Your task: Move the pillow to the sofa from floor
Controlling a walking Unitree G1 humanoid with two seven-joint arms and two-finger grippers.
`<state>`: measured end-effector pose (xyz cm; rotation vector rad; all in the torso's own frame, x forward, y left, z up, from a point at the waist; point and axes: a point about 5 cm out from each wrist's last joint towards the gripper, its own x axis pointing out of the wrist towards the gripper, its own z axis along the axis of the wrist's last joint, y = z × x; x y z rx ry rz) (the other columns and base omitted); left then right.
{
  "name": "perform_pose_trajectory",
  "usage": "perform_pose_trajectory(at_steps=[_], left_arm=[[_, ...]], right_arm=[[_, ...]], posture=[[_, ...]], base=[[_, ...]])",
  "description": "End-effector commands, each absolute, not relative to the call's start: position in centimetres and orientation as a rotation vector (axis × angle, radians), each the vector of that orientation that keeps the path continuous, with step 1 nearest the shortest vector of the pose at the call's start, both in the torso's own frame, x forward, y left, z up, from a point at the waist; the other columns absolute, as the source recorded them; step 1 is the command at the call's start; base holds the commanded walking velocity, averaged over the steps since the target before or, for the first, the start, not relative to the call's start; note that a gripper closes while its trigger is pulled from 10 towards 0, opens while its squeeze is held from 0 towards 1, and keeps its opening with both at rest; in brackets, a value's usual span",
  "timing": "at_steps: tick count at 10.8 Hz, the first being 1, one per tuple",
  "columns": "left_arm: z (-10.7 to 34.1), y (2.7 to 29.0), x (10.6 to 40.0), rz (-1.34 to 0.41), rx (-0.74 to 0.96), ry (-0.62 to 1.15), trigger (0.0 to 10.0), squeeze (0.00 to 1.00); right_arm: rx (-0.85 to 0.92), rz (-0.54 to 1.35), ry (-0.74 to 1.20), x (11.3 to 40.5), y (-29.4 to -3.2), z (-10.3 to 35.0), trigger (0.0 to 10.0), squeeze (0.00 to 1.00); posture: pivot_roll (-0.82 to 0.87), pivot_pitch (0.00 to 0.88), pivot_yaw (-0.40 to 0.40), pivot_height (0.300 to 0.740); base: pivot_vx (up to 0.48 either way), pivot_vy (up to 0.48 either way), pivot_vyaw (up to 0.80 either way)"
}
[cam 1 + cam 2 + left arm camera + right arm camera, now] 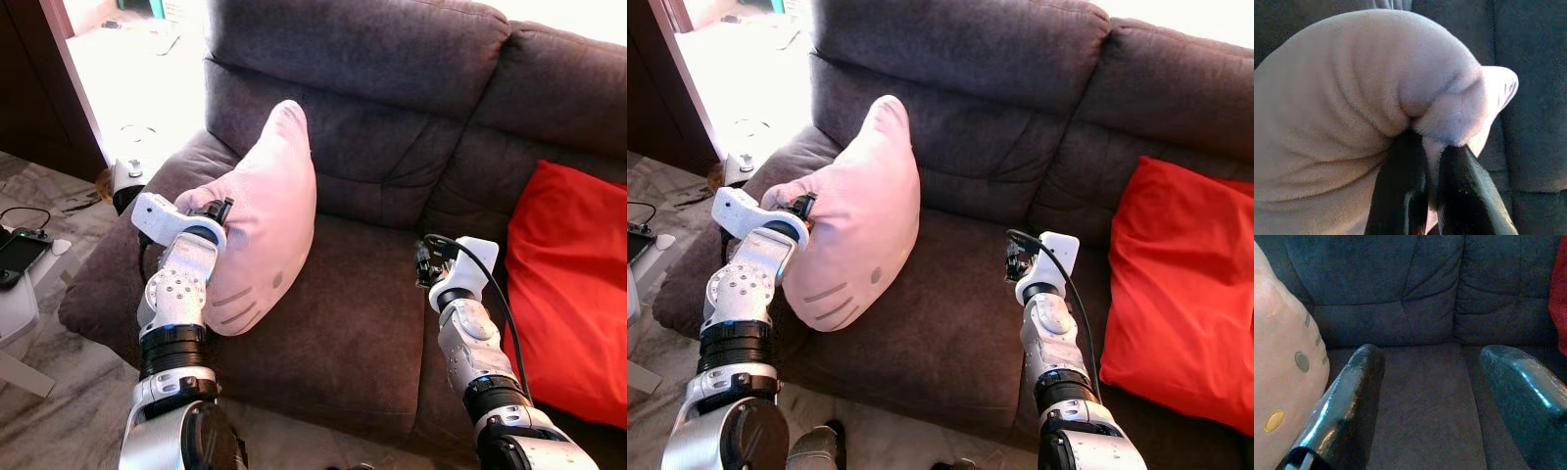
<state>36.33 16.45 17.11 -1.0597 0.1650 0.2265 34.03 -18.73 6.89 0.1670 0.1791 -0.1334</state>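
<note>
Placing pillow [263,230] on sofa [392,88] | left gripper [1422,171] clamped on fold, 9 o'clock | right gripper [1427,396] apart, 3 o'clock | settle flat before release

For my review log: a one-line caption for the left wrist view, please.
Left tool pinching a fold of the pink pillow against the dark sofa.

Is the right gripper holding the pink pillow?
No, the right gripper is open over the bare sofa seat, while the left gripper pinches the pink pillow.
</note>
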Motion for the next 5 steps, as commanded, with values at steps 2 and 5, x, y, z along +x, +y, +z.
perform_pose_trajectory(at_steps=[2,5], left_arm=[[16.0,16.3,36.2,0.297,-1.044,0.22,10.0,0.0],[15.5,18.0,35.0,0.262,-0.661,0.184,10.0,0.0]], right_arm=[[0.171,-0.151,0.181,33.8,-19.2,6.8,10.0,0.0],[0.171,-0.144,0.187,33.9,-19.0,6.7,10.0,0.0]], posture=[[0.17,0.103,-0.125,0.74],[0.18,0.102,-0.129,0.74]], base=[[0.0,0.0,0.0],[0.0,0.0,0.0]])
